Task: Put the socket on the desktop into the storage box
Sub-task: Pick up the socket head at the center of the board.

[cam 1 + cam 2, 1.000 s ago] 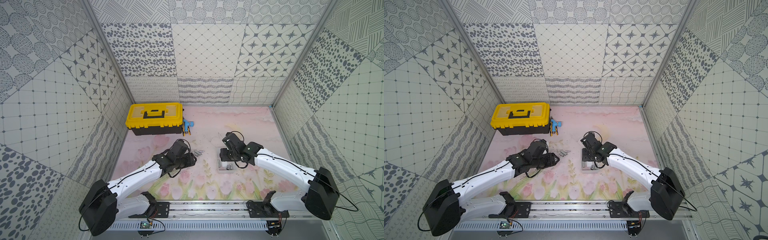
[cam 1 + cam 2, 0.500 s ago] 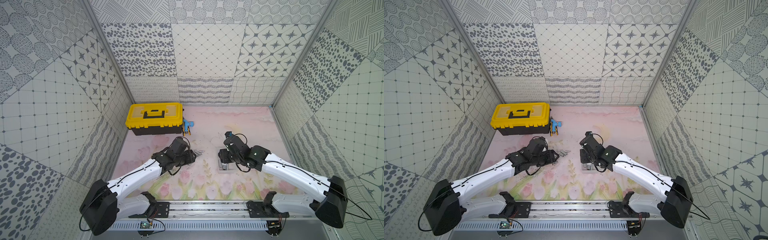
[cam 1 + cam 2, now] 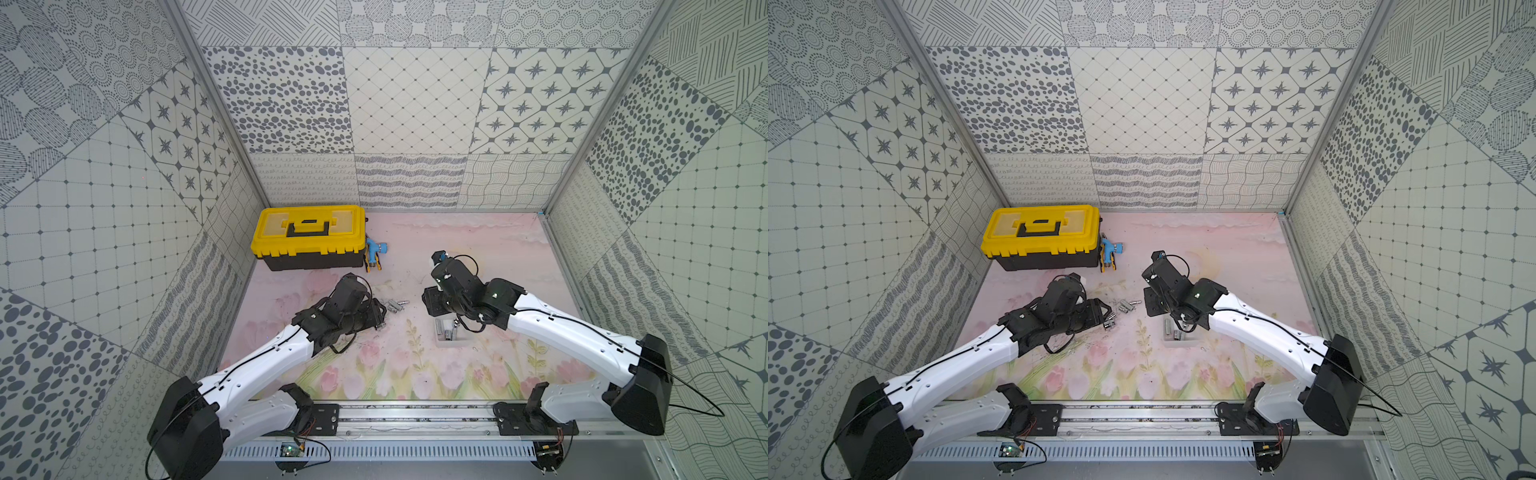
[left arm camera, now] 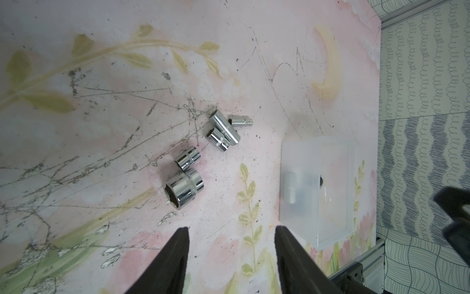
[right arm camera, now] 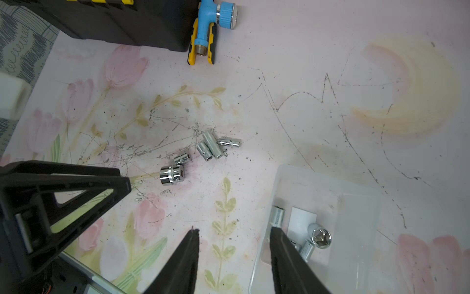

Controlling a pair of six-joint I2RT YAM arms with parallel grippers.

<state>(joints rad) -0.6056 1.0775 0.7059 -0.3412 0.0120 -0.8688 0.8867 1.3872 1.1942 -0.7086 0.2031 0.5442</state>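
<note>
Several chrome sockets (image 4: pixel 184 188) lie loose on the pink floral desktop, a large one, a small one beside it and a touching trio (image 5: pixel 213 146); both top views show the cluster (image 3: pixel 395 306) (image 3: pixel 1124 306). The clear storage box (image 5: pixel 356 216) (image 4: pixel 335 178) (image 3: pixel 453 343) (image 3: pixel 1180 344) stands to their right and holds at least four sockets (image 5: pixel 320 238). My left gripper (image 4: pixel 231 227) (image 3: pixel 376 316) is open and empty, just short of the large socket. Also open and empty, my right gripper (image 5: pixel 234 229) hangs over the desktop with one finger above the box's left rim.
A yellow-lidded black toolbox (image 3: pixel 309 237) stands at the back left, with a blue and yellow tool (image 5: pixel 206 30) lying beside it. Patterned walls close in the desktop on three sides. A metal rail (image 3: pixel 415 419) runs along the front.
The right arm has swung left from above the box toward the loose sockets, and its jaws have narrowed a little. The left arm has drawn back a little to the left.
</note>
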